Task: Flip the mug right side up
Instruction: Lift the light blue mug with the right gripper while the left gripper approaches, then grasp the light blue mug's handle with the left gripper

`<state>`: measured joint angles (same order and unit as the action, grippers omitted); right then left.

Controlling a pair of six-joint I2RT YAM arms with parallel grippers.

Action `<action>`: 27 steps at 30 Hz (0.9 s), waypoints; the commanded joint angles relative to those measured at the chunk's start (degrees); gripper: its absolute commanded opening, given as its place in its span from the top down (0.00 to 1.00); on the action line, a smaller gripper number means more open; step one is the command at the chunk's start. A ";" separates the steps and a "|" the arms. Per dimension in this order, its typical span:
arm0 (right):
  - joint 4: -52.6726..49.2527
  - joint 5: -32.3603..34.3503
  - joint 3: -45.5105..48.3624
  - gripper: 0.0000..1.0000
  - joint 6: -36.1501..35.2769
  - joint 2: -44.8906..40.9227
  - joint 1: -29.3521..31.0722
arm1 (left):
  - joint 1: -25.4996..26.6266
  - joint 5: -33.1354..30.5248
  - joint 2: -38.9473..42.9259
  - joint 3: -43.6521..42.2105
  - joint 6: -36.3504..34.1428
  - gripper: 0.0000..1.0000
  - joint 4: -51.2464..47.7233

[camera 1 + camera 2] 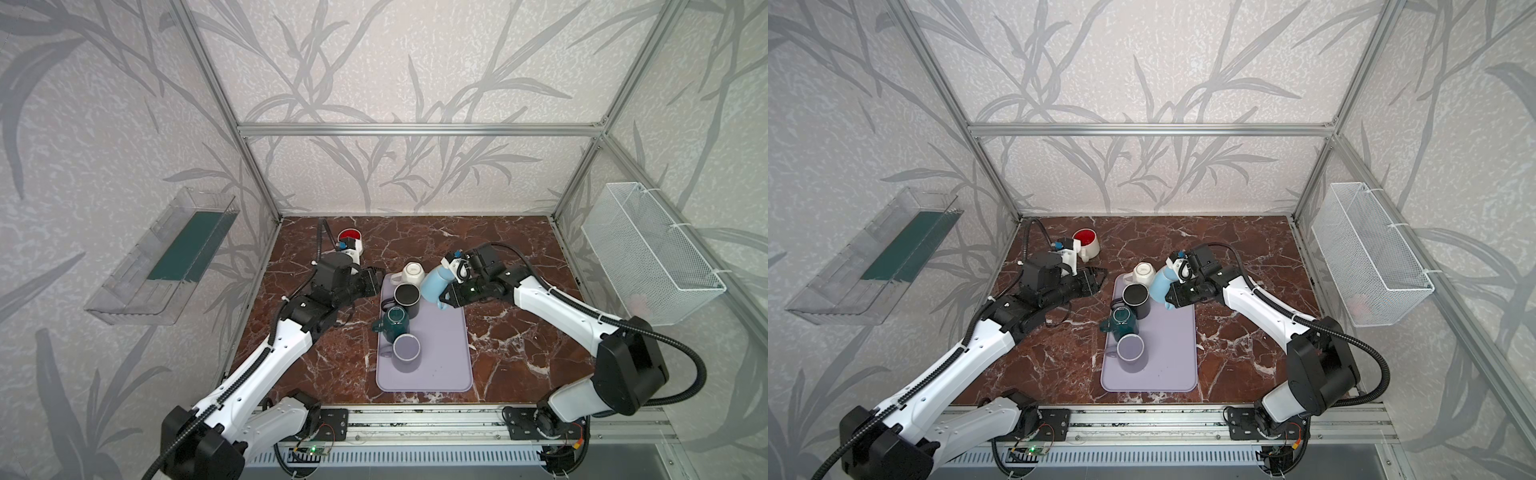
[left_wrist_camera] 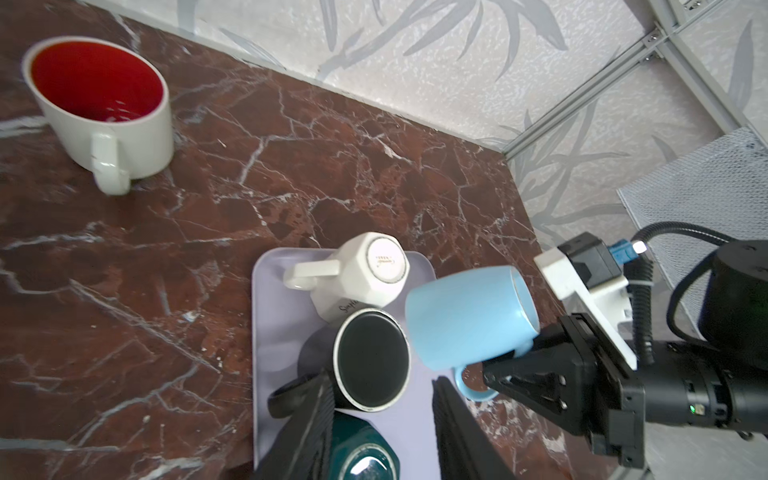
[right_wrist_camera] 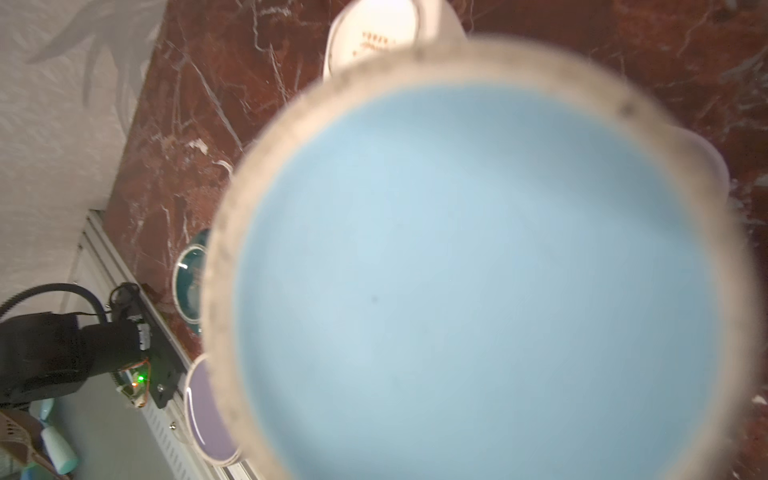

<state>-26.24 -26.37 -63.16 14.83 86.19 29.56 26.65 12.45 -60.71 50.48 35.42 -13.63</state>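
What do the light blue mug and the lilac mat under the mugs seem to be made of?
The light blue mug is probably glazed ceramic: smooth, satin, with a pale unglazed ring on its base. The lilac mat looks like matte silicone or soft plastic, judging by rounded corners and a raised lip.

The white mug point(image 2: 365, 274) has dark curly writing on its side that starts "Simpl". The rest hides behind the black mug point(image 2: 371, 359). A small stamp on its bottom is too tiny to read.
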 commanded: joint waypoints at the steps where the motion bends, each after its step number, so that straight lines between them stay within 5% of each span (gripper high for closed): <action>1: 7.08 -7.46 -0.56 1.00 2.35 -3.21 -0.88 | 1.81 4.24 -0.16 -0.88 5.43 0.57 3.33; 14: 18.42 -16.71 2.99 1.00 11.59 -6.54 -4.49 | 6.21 13.57 -3.41 -8.11 23.85 0.57 19.51; 27: 22.76 -18.52 3.79 1.00 15.70 -8.31 -5.22 | 8.59 20.13 -14.07 -13.64 43.42 0.57 48.26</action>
<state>-8.58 -42.59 -58.92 30.24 80.40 24.60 34.72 30.44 -73.43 37.32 72.27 24.36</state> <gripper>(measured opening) 0.109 0.428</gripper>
